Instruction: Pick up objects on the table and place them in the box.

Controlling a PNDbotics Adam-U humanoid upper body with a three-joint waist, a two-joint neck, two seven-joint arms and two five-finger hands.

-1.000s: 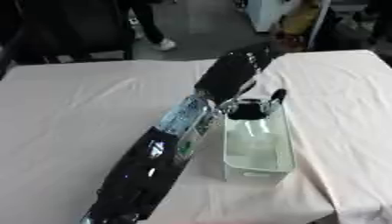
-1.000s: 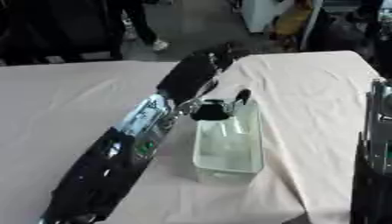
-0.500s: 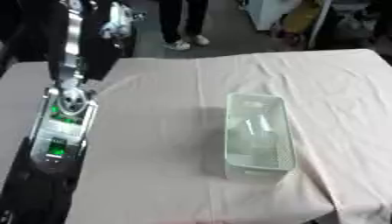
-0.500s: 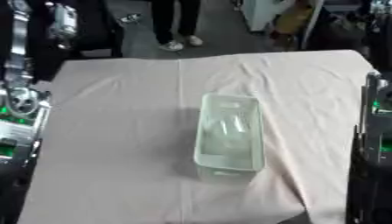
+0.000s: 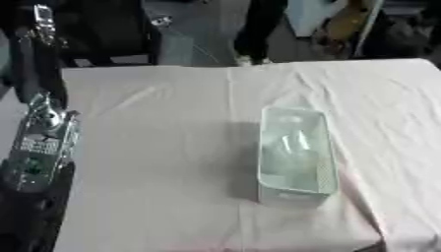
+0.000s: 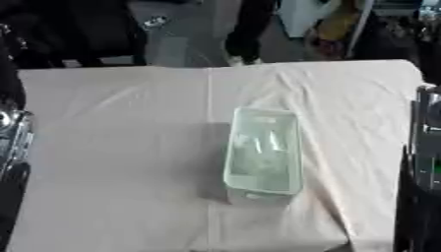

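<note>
A clear, pale green plastic box [image 5: 296, 150] stands lengthwise on the white tablecloth [image 5: 164, 147], right of the middle. Pale shapes show through its walls, and I cannot make out what they are. I see no loose objects on the cloth. My left arm [image 5: 39, 142] rises along the left edge, well away from the box. At its top a blurred pale part [image 5: 43, 19] may be the left hand, with no detail to read. My right arm [image 6: 425, 147] stands at the right edge in the right eye view. Its hand is out of the picture.
The cloth is creased near the far right corner [image 5: 379, 83]. Beyond the far edge stand dark chairs [image 5: 103, 29], and a person's legs [image 5: 254, 29] are there too. The table's front edge [image 5: 224, 246] lies close below the box.
One second ago my left arm reached across the table, its hand at the box's far end. It has since swung back to the left edge, and the view has shifted a little.
</note>
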